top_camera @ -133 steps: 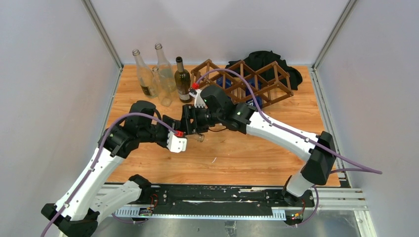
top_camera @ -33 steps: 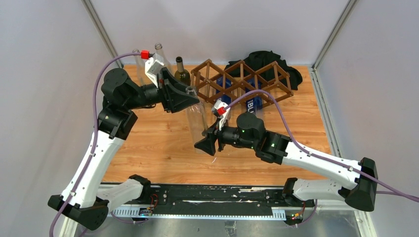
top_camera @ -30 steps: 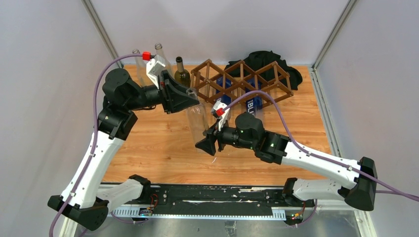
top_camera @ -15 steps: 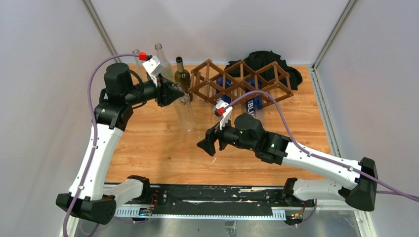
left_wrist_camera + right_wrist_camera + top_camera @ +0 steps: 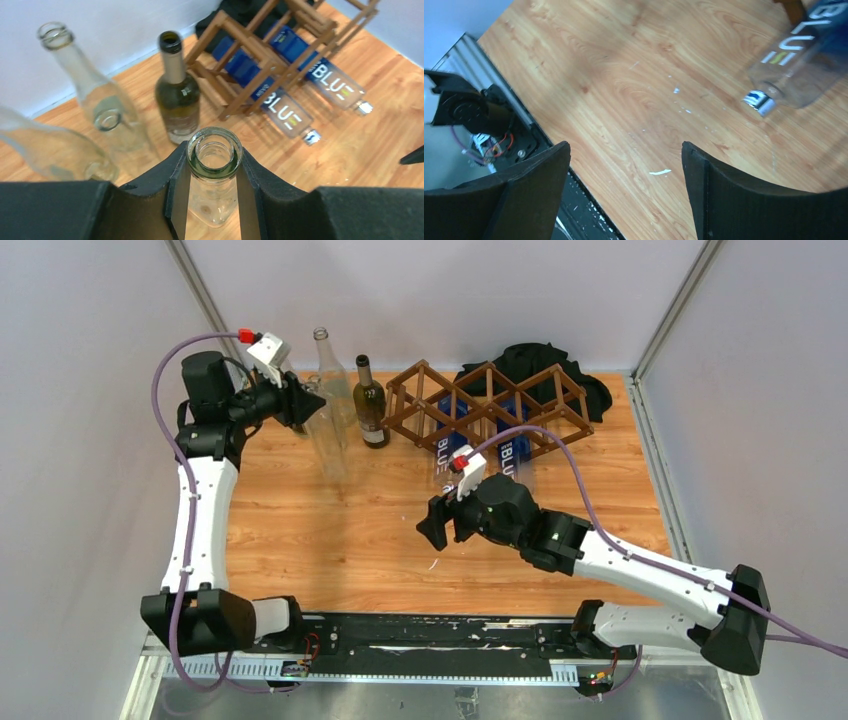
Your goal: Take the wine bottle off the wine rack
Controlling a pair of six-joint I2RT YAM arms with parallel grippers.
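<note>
Squarely within left gripper [image 5: 213, 172]: wine bottle [image 5: 329, 442]

1. Clear glass bottles: four, all upright, far left. Tall one [image 5: 75, 70], short one [image 5: 125, 140], left-edge one [image 5: 50, 150], plus gripped clear bottle [image 5: 214, 155].
2. Dark green bottle [image 5: 177, 100]: one, upright, just left of the rack.
3. Blue-labelled bottles: two, lying in the rack, near one [image 5: 282, 107], far one [image 5: 332, 85].
4. Wine rack [image 5: 235, 35]: one.
5. Black cloth [image 5: 530, 355]: one, far right.
6. Grippers: two, left gripper [image 5: 305, 405], right gripper [image 5: 432, 523].

Overhead rear view, close wrist views, shared tabletop [image 5: 330, 540]
</note>
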